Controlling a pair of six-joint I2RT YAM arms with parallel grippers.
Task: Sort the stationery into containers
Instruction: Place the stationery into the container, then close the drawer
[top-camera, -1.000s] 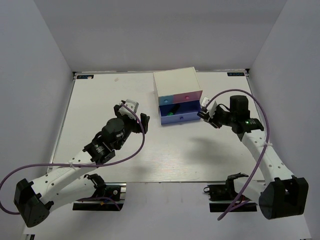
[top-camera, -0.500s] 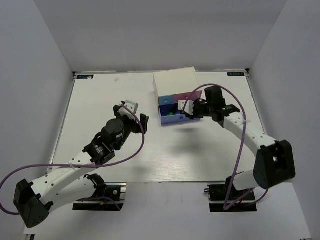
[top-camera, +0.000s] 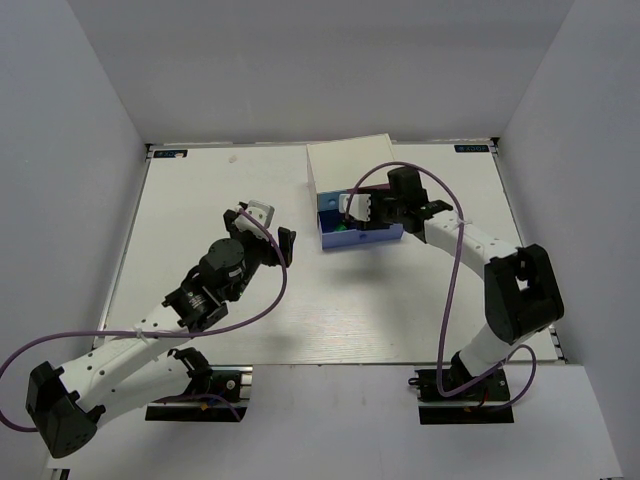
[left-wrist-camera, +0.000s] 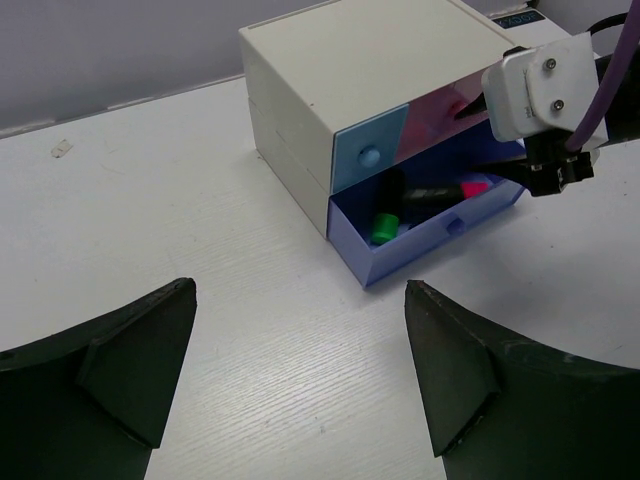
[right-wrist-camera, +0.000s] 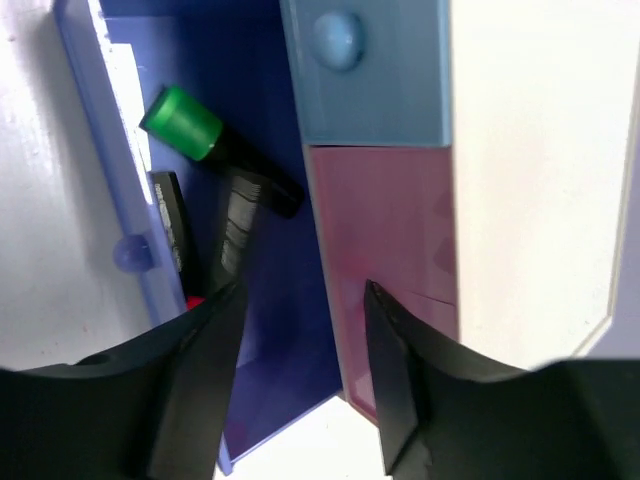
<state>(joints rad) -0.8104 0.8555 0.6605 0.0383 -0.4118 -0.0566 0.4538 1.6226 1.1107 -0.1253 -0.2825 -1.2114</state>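
The white box (top-camera: 348, 165) has its wide periwinkle drawer (top-camera: 365, 236) pulled open. In the left wrist view the drawer (left-wrist-camera: 430, 243) holds a green-capped highlighter (left-wrist-camera: 384, 223) and a pink-red-capped one (left-wrist-camera: 468, 187). The right wrist view shows the green highlighter (right-wrist-camera: 198, 132), a second black body (right-wrist-camera: 238, 222) and a red cap (right-wrist-camera: 194, 301). My right gripper (top-camera: 350, 215) is open and empty (right-wrist-camera: 300, 375), low over the open drawer against the pink drawer front (right-wrist-camera: 385, 230). The light blue drawer (right-wrist-camera: 365, 75) is shut. My left gripper (top-camera: 266, 230) is open and empty (left-wrist-camera: 300, 370). The pink cylinder and silver piece are out of view.
The box stands at the back centre of the white table (top-camera: 200, 200). Grey walls close in the left, back and right sides. The right arm (top-camera: 470, 240) reaches in from the box's right, and its wrist camera (left-wrist-camera: 535, 85) hangs over the drawer's left-middle part.
My right gripper has swung left from beside the box to over the open periwinkle drawer, in front of the pink drawer. The left arm has hardly moved.
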